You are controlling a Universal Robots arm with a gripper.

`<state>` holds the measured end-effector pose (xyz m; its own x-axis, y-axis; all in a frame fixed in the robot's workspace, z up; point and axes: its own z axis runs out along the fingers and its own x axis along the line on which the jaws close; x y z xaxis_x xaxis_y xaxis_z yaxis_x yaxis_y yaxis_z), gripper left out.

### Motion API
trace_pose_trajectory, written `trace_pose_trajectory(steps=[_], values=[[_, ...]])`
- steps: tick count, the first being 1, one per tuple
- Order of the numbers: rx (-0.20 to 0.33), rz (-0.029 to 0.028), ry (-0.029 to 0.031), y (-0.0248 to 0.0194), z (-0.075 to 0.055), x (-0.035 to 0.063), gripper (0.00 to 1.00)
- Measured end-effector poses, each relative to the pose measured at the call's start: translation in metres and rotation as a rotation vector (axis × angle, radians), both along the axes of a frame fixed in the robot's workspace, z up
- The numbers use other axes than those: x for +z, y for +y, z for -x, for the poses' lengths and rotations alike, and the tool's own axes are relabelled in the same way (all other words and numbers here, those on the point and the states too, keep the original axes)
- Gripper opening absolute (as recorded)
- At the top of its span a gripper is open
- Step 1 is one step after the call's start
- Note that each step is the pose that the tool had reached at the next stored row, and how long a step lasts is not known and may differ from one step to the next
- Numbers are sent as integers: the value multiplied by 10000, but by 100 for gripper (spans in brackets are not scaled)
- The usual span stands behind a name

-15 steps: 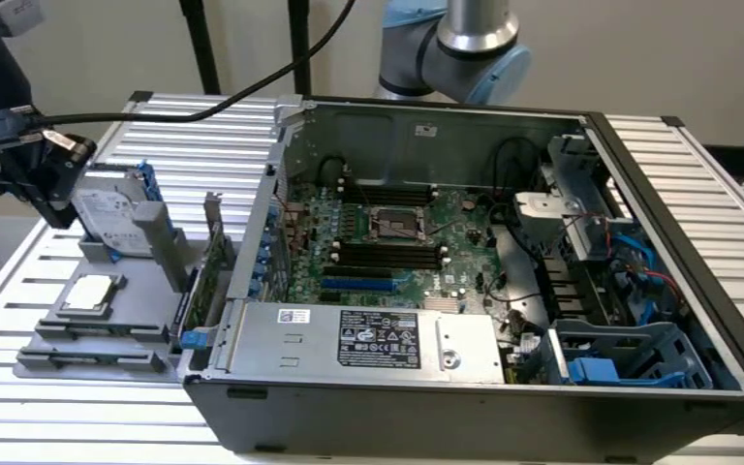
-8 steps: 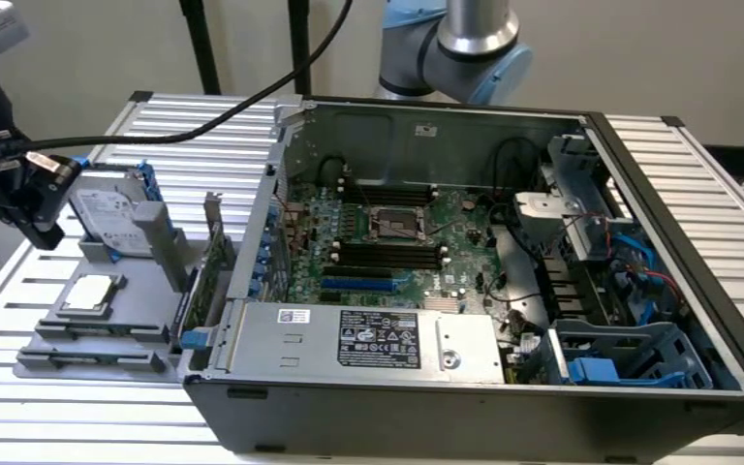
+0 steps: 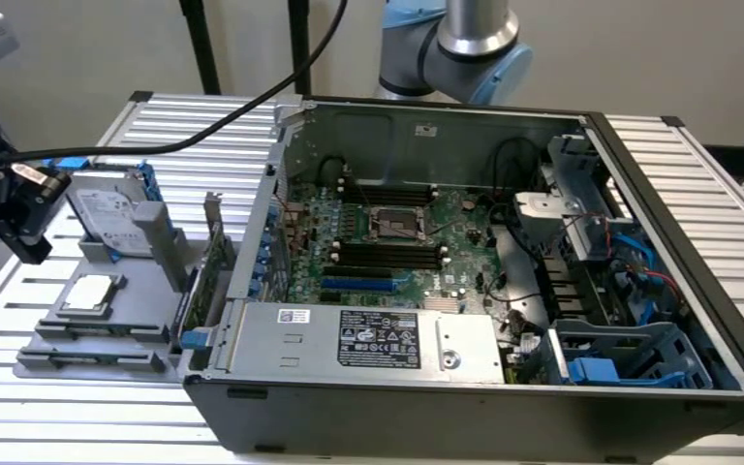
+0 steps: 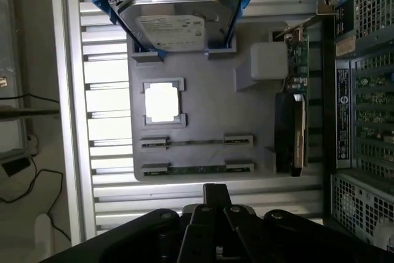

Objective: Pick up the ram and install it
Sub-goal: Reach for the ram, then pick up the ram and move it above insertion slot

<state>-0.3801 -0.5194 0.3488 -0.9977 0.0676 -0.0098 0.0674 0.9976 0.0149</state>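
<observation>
The ram (image 4: 197,169) is a thin green stick lying in the nearer of two slotted holders on a grey parts tray (image 4: 203,109). My gripper (image 4: 215,190) hangs above the ribbed table just off that end of the tray, short of the ram and touching nothing. Its dark fingers stand together, shut and empty. In the exterior view the gripper (image 3: 26,242) is at the far left, beside the tray (image 3: 127,291). The open computer case (image 3: 476,387) shows its motherboard with black memory slots (image 3: 386,254).
On the tray also sit a hard drive in a blue frame (image 4: 175,13), a square silver processor (image 4: 163,103) and an upright expansion card (image 4: 294,109). A black cable (image 3: 217,121) runs over the table behind the tray. The case wall (image 3: 236,262) stands right beside the tray.
</observation>
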Motion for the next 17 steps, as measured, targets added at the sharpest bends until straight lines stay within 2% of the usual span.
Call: trace_pose_trajectory(steps=[1, 2, 17], values=[[26, 93, -2, 0, 5, -4, 11], [55, 160, -2, 0, 8, -7, 11], [74, 166, -1, 0, 9, -7, 11]])
